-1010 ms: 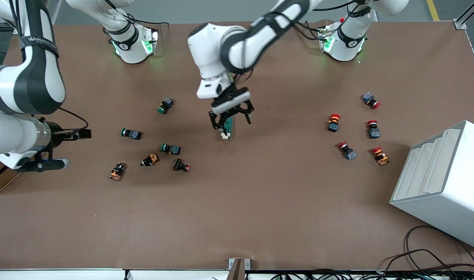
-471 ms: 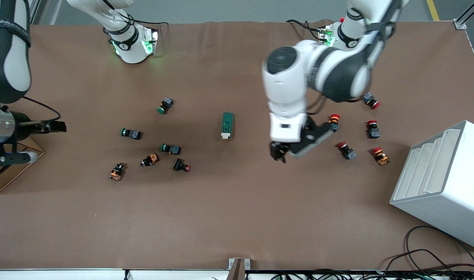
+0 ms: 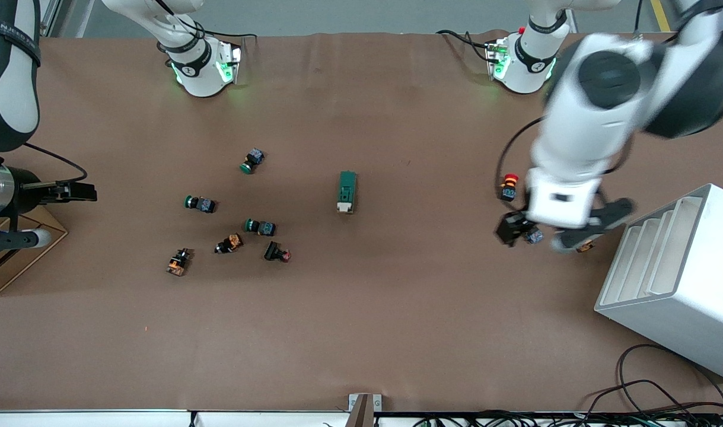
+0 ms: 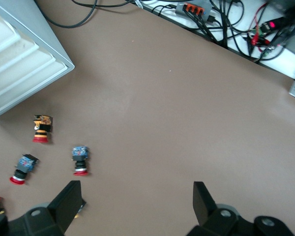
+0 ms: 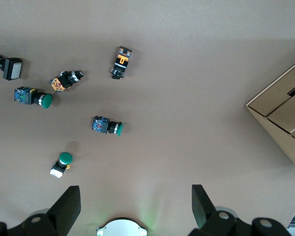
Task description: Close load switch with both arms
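The load switch (image 3: 347, 191), a dark green block with a cream end, lies alone on the brown table (image 3: 361, 320) about midway between the two arms' ends. Neither wrist view shows it. My left gripper (image 3: 550, 232) hangs open and empty over the red push buttons (image 3: 509, 186) by the white bin, well apart from the switch; in the left wrist view its fingers (image 4: 69, 204) spread wide around the left gripper (image 4: 135, 206). My right gripper (image 3: 47, 216) is open and empty over the table's edge at the right arm's end, also seen as the right gripper (image 5: 135, 209).
A white stepped bin (image 3: 681, 279) stands at the left arm's end, with red buttons (image 4: 80, 160) beside it. Green and orange push buttons (image 3: 260, 226) lie scattered toward the right arm's end. A cardboard box (image 3: 11, 255) sits under the right gripper. Cables (image 3: 652, 379) run along the front edge.
The left gripper let go of the load switch, rose and swung toward the left arm's end, over the red buttons. The right arm drew back to the table's edge. The switch stayed put.
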`<control>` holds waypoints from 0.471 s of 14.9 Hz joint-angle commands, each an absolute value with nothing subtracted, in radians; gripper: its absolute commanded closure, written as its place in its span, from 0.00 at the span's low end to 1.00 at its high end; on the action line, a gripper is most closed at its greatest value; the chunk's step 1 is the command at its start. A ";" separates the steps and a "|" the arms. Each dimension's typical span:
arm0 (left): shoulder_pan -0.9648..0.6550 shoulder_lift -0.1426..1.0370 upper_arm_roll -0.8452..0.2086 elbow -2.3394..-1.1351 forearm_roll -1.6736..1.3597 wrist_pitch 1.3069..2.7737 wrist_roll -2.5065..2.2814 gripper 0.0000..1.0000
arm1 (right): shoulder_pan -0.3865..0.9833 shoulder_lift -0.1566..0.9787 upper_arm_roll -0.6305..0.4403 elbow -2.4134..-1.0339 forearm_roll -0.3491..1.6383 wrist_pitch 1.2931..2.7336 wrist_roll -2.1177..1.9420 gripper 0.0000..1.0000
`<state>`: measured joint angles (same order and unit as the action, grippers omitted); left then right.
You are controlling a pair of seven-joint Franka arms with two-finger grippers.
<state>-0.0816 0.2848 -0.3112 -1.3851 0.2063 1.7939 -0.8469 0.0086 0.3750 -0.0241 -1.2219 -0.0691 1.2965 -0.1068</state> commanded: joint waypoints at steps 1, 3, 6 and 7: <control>-0.021 0.171 -0.266 -1.408 0.089 1.712 -0.605 0.00 | 0.005 0.377 -0.014 -1.203 -0.075 1.259 -0.107 0.00; -0.023 0.123 -0.175 -1.411 0.055 1.648 -0.418 0.00 | 0.005 0.373 -0.017 -1.203 -0.074 1.224 -0.110 0.00; -0.029 0.054 -0.080 -1.433 0.017 1.574 -0.264 0.00 | 0.005 0.350 -0.012 -1.203 -0.069 1.226 -0.112 0.00; -0.029 0.032 -0.071 -1.442 0.017 1.550 -0.227 0.00 | 0.006 0.339 -0.011 -1.203 -0.069 1.227 -0.113 0.00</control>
<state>-0.0154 0.0914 -0.0981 -1.3952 0.0346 1.5808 -0.3007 0.0092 0.3712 -0.0210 -1.1994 -0.0684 1.2383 -0.1068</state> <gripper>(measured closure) 0.000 0.000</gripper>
